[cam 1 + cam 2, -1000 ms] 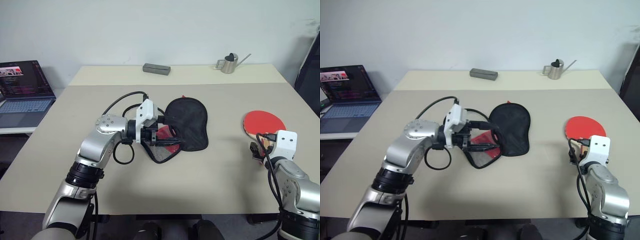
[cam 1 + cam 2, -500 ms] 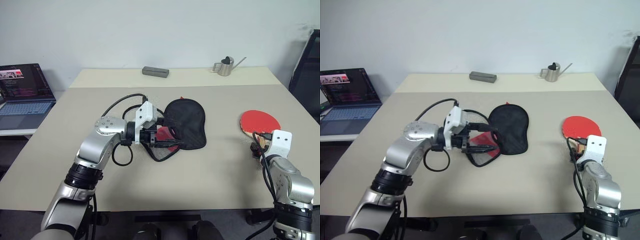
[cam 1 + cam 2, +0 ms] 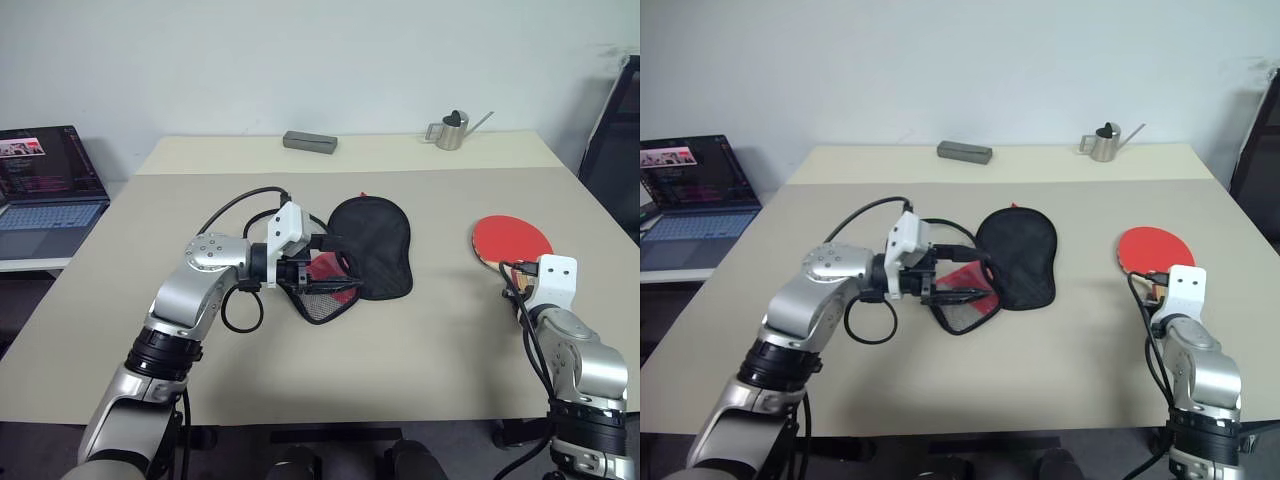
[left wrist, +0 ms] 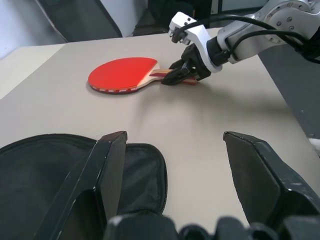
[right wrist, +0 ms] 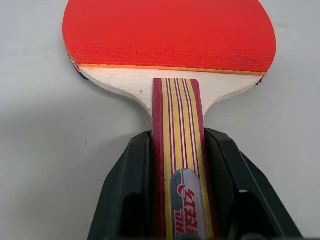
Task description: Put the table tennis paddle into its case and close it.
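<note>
Beige table (image 3: 420, 360), one, set against a plain pale wall; your stock on it reads as follows.

Case (image 3: 375, 245), one: paddle-shaped soft cover lying unzipped near the table's middle. You see its black lining turned up on the far flap, and a red panel with a black mesh pocket on the near flap. Nothing lies inside it; the bat is not in it.

Table tennis paddle (image 3: 511, 239), one: flat on the table, well apart from the case, toward your right edge. Red rubber face up, round blade pointing away from you, striped wooden handle toward you.

Right gripper (image 5: 180, 200), one: its two black fingers sit one on each side of the paddle's handle, pressed against the wood in the wrist view. You may count it as clamped on the handle, with the paddle lying on the surface.

Left gripper (image 3: 338, 278), one: at the near flap of the case, over the mesh pocket. In its wrist view the fingers (image 4: 107, 170) stand wide apart with bare table between them; whether they catch the case's edge you cannot tell.

Grey block (image 3: 310, 141), one: far edge of the table, behind the case.

Small metal watering can (image 3: 455, 130), one: far edge, to the right of the block, spout pointing right.

Laptop (image 3: 45, 185), one: open, screen lit, on a separate lower surface off your left side.
</note>
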